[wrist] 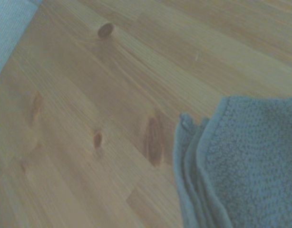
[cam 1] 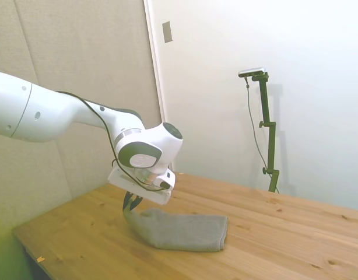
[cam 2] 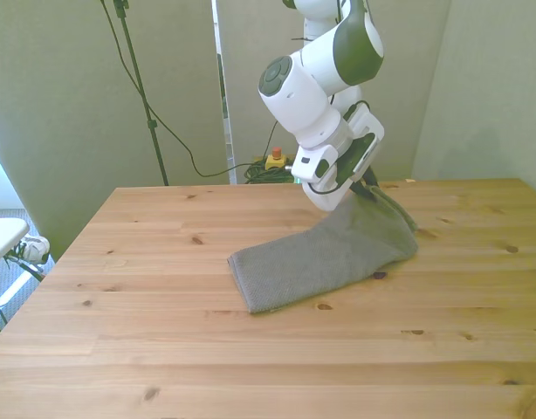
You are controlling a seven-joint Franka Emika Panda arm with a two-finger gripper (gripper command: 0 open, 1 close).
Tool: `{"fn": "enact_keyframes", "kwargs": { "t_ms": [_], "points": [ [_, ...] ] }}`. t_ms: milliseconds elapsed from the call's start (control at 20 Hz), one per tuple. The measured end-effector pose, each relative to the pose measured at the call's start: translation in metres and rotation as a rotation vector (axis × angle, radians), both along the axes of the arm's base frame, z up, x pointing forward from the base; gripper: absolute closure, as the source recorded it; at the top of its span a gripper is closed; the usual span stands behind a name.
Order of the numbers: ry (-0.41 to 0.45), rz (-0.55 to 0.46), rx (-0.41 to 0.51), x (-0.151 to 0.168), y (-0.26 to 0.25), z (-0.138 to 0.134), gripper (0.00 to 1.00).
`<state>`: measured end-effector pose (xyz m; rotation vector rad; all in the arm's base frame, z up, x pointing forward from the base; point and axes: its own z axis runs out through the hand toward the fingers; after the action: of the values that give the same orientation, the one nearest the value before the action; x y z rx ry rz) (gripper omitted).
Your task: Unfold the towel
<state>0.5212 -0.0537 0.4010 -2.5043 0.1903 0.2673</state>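
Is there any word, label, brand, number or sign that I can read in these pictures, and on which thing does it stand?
None can be read. The towel, the table and the white arm carry no visible writing in any view.

No writing, label, brand mark, number or sign can be read in any of the three views; the white arm's housings are too small and blurred to show lettering, and the wrist view shows none either.
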Motion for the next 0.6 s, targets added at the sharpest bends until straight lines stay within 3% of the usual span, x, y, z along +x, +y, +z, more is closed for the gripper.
{"fn": "enact_keyframes", "kwargs": {
  "t_ms": [350, 600],
  "points": [
    [0.014, 0.033, 0.016, -0.002, 0.008, 0.004, 0.0],
    [-0.038, -0.078, -0.163, 0.007, 0.009, 0.011, 0.0]
  ]
}}
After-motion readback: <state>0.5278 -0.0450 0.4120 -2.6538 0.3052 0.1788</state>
